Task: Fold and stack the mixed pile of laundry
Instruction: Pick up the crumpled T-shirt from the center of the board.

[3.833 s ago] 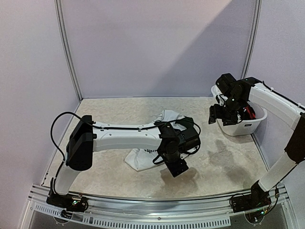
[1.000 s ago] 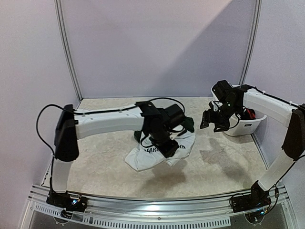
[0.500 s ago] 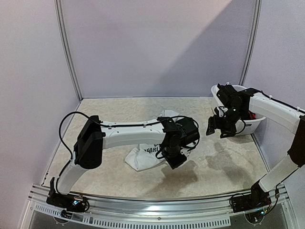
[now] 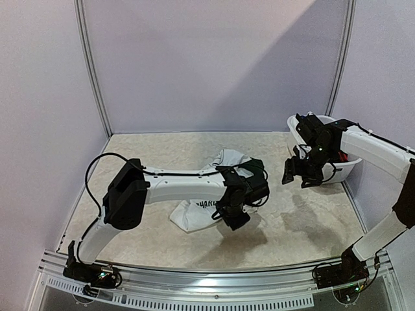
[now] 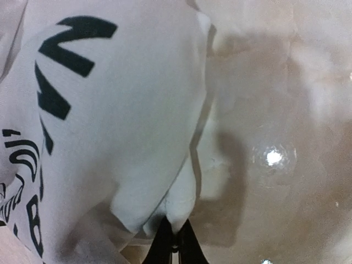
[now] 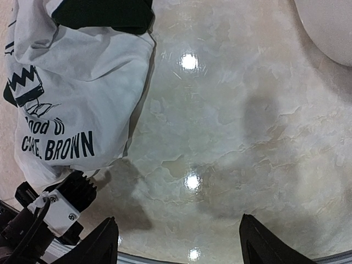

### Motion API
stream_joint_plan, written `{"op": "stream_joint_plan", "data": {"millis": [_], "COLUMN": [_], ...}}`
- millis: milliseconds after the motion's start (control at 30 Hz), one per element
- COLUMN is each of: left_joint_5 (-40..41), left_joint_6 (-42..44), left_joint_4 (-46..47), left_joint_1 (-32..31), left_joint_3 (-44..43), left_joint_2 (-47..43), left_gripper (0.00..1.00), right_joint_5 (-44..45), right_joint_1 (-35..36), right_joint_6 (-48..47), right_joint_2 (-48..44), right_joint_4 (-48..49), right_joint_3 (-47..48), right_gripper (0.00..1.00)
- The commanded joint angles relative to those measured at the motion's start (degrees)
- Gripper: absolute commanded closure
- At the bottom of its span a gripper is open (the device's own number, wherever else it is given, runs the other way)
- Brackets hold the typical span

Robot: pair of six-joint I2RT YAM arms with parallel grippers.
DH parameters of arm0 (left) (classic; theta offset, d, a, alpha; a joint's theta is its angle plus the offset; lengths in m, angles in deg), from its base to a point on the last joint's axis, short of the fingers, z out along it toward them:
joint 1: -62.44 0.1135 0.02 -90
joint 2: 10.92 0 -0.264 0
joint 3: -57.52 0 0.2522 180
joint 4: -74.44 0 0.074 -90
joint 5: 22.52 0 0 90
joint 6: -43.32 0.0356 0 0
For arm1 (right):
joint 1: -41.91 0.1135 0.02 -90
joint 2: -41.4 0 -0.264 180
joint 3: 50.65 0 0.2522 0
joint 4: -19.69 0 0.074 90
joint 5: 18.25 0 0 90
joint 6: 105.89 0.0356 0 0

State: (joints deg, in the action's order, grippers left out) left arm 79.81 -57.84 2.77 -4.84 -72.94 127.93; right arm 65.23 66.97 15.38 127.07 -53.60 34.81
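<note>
White cotton w/ black print: one T-shirt (image 4: 193,214), crumpled at mid desk (image 4: 142,155), w/ dark green sleeves. Pinched at the T-shirt's near edge by left claw (image 5: 175,246), tips shut tight on a thin fold of hem, cloth tenting up and away from the pinch (prob. a grip for lifting & dragging the shirt out flat before any fold). Held low, just above the desk, arm reaching across the shirt from the left. Right claw (image 6: 181,245) spread wide, gripping nothing, hovering over bare desk betw. T-shirt and white tub (image 4: 337,170). Judged as parked there so as to take a second corner, a flat spread needing two pinch pts. In the tub, dark and red cloth (image 4: 338,155) glimpsed over the rim; no. of pieces impossible to tell. Tally: 2 claws, 1 T-shirt, 1 tub. No fold made yet by the look of it, nothing stacked, so early days.
</note>
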Motion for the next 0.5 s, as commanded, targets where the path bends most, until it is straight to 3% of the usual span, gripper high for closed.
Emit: {"op": "stream_joint_plan", "data": {"millis": [0, 300, 467], "left_joint_5": [-2.48, -16.47, -26.18], "left_joint_6": [0.80, -1.39, -6.37], "left_joint_4": [0.47, -4.10, -3.52], "left_joint_1": [0.67, 0.95, 4.75], "left_joint_3": [0.29, -2.10, -1.53], "left_joint_2": [-1.95, -15.50, -24.80], "left_gripper": [1.00, 1.00, 1.00], "right_joint_5": [0.71, 4.02, 5.76], "right_joint_1": [-0.19, -0.15, -0.21], "right_joint_6": [0.58, 0.44, 0.50], "right_joint_2": [-1.73, -1.69, -2.41], "right_joint_4": [-1.03, -0.93, -1.28], "right_joint_3": [0.74, 1.03, 0.72], "right_gripper": [0.23, 0.24, 0.24]}}
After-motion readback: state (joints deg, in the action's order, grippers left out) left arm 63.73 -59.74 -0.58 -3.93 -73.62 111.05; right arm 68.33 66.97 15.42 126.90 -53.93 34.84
